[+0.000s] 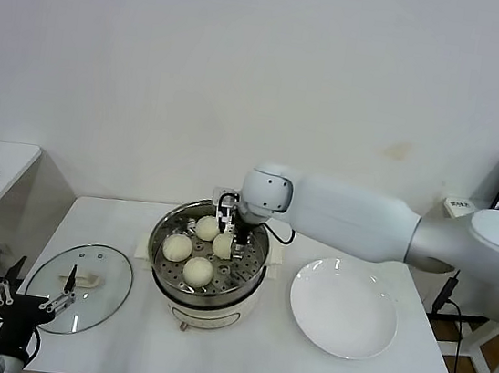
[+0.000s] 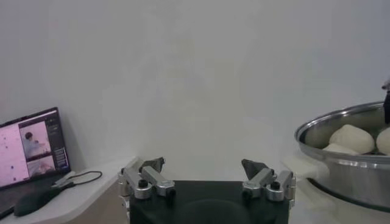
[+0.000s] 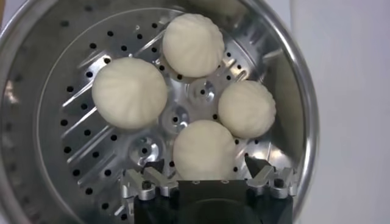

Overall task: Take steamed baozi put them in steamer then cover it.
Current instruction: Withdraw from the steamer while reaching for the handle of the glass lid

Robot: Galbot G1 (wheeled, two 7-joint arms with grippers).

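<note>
Inside the steamer (image 3: 298,91), the right hand (image 3: 208,173) stands spread wide around the nearest steamed baozi (image 3: 204,148), not gripping.

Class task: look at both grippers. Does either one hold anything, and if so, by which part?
Nothing is held. The right gripper is open around a bun in the steamer. The left gripper is open and empty.
</note>
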